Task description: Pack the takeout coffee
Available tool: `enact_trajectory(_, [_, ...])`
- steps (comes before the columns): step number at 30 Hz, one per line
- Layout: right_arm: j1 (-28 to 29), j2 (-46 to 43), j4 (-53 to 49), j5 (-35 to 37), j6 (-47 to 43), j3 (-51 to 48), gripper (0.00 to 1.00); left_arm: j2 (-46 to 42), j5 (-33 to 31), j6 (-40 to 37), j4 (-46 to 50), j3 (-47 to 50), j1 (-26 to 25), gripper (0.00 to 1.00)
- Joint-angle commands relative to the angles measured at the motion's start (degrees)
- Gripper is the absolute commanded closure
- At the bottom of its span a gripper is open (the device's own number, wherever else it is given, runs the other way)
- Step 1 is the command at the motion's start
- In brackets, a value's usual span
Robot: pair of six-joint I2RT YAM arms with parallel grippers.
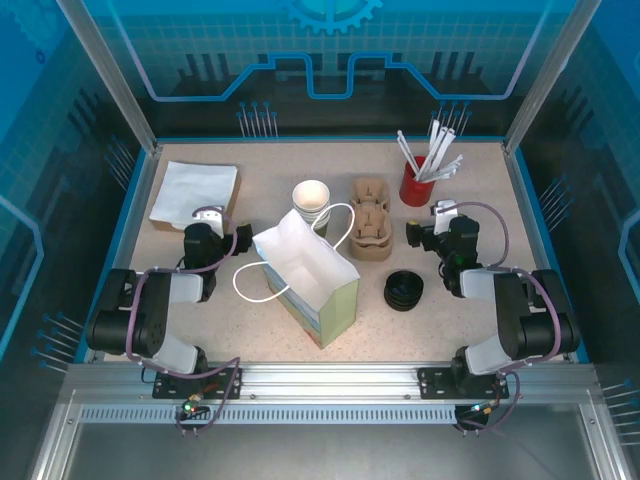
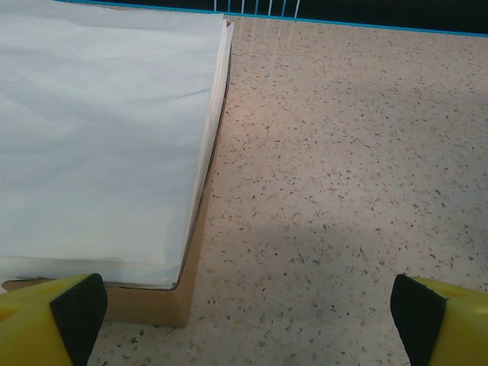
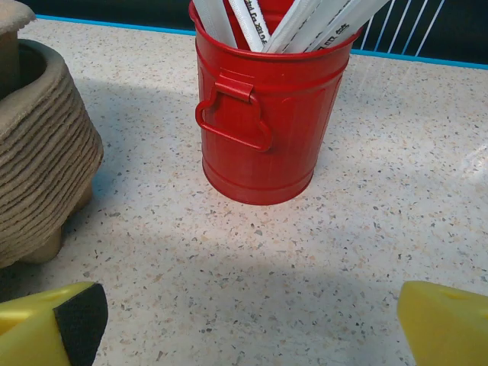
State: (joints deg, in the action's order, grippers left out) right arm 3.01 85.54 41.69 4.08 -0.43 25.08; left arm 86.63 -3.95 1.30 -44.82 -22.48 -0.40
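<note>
While my left gripper (image 1: 208, 213) and right gripper (image 1: 443, 210) both gape empty, the green cup (image 1: 311, 197) stands upright between them, nearer the left, off to its right

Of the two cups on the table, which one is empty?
The dark green paper cup, behind the white bag: its white inside is bare. The red cup holds white straws.

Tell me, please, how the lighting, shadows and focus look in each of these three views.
Top view: even, bluish light, with the bag sharp. Left wrist view: the white paper is bright but textured, and a soft shadow band crosses the table. Right wrist view: glossy highlights on the sharply focused red bucket, with shadow in the foreground.
</note>
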Motion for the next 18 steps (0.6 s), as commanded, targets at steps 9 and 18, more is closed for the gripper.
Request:
enact_trajectory(9, [0.28,0.68,2.43,0.77,0.46,-0.79,0.0,0.24,1.26,-1.01,0.06,-1.43,0.41,0.01])
enact_trajectory(18, [-0.48,0.51,2.76,-0.95,0.91,-1.07,0.0,-0.03,0.44,-0.58,-0.08,-1.5,0.49,0.01])
